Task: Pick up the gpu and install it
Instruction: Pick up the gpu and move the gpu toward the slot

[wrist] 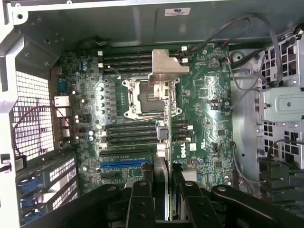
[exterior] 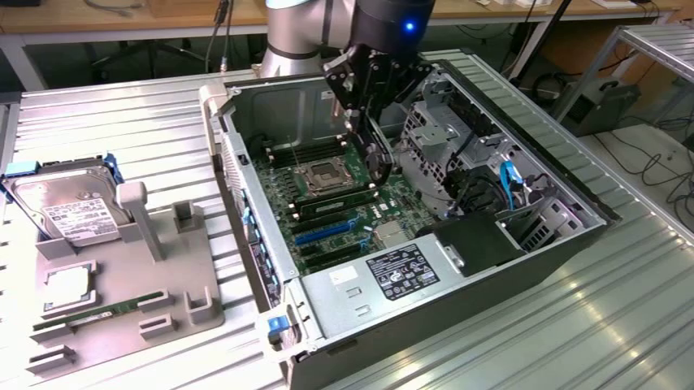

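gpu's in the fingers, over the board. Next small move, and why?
Probably carry the gpu across toward the blue slot: the fingers hold it edge-on above the CPU socket area, off the slot's line.

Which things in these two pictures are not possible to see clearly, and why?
- Wrist view: the gpu shows edge-on, so its faces are unseen; the gripper covers its held end.
- Exterior view: whether the gpu's lower edge touches the motherboard cannot be told from this angle.
- Exterior view: the hard drive label's print is too small to read.
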